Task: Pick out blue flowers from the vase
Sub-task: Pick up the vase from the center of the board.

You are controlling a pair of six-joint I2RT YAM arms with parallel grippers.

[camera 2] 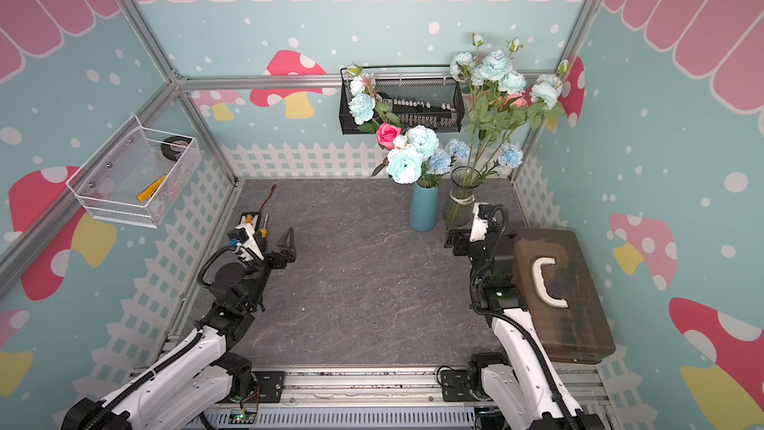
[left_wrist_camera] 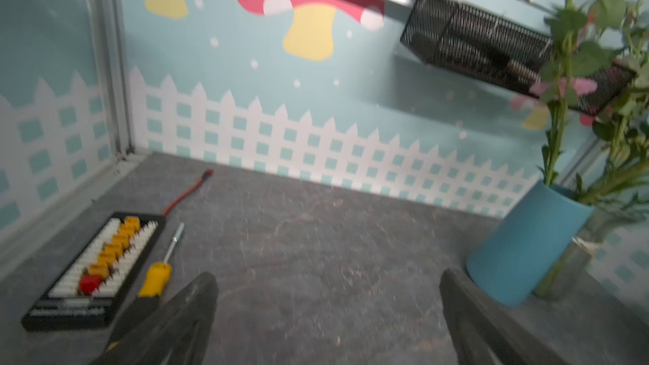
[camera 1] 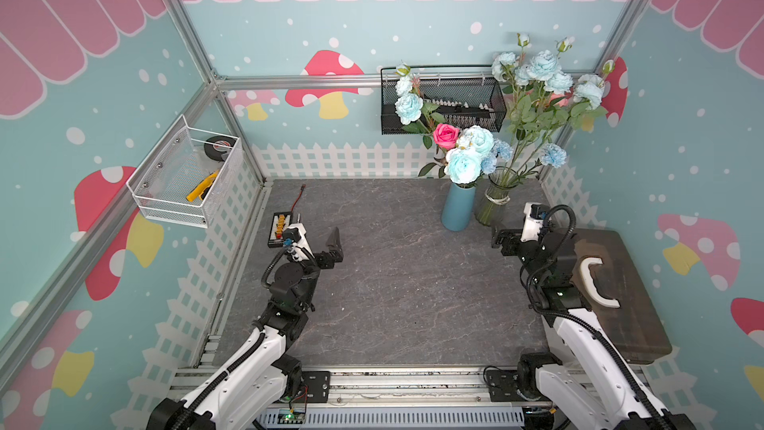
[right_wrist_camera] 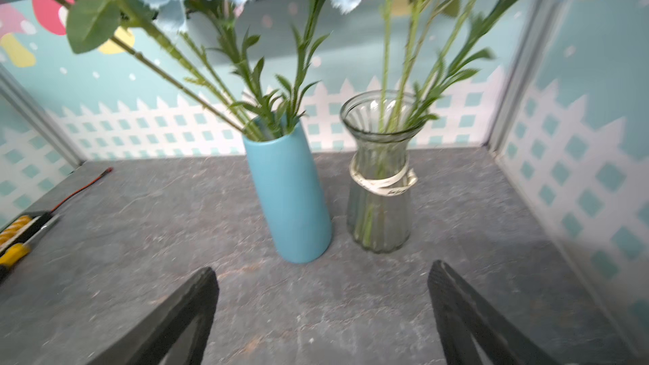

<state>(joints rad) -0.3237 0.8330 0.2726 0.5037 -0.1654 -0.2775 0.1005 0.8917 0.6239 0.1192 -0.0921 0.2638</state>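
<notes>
While no stem had yet been gripped, the blue flowers (camera 1: pixel 465 161) stood in the blue ceramic vase (right_wrist_camera: pixel 291 198) and the glass vase (right_wrist_camera: pixel 379 205), just beside each other at the table's back. Both claws gaped wide and empty, the right gripper (right_wrist_camera: pixel 323 275) near the vases and the left gripper (left_wrist_camera: pixel 328 279) well apart. The next move probably called for closing on one stem above a rim. The pink rose (camera 1: pixel 445 136) and crossing leafy stems crowded that pick.

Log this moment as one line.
left pincer: open, empty | right pincer: open, empty | blue flowers: in blue vase, glass vase
</notes>
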